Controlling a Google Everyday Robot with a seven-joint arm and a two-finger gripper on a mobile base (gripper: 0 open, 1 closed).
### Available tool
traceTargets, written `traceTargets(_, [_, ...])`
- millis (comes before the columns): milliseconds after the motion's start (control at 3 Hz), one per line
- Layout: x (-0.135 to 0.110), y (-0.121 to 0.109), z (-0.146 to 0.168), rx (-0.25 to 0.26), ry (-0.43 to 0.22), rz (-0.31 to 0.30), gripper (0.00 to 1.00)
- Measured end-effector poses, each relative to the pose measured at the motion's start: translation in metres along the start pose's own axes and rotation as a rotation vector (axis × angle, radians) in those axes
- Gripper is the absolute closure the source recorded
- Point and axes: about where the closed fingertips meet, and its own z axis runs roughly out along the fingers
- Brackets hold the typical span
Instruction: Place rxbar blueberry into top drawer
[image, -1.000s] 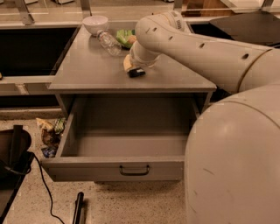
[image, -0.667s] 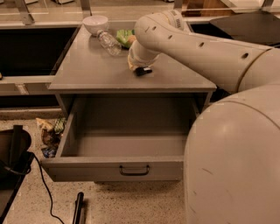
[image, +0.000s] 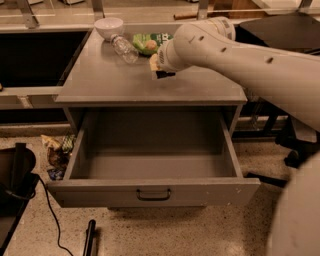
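Top drawer (image: 155, 165) open, we see bar not in yet. Beyond, on table (image: 100, 82), claw (image: 161, 71) has edged right onto dark sliver. We judge it rxbar blueberry (image: 167, 75), just near green bag (image: 150, 42). Claw's hold: we cannot tell. Pickup likely under way.

Matt grey metal top drawer (image: 100, 192), smooth matt grey bench (image: 110, 80), glossy white bowl (image: 109, 26), clear plastic bottle (image: 124, 47), shiny green snack bag (image: 150, 41), smooth white plastic arm shell (image: 240, 50), dark gripper (image: 162, 73) low over the bench beside the bag, speckled floor (image: 200, 235)
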Motion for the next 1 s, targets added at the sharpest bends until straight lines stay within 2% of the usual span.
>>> traceTargets(333, [-0.026,0.0,-0.034,-0.084,-0.163,0.015,1.0])
traceTargets(667, [-0.027,0.004,-0.055,-0.126,-0.206,0.001,1.0])
traceTargets(1000, [-0.026,0.005,-0.055,-0.127,-0.206,0.0,1.0])
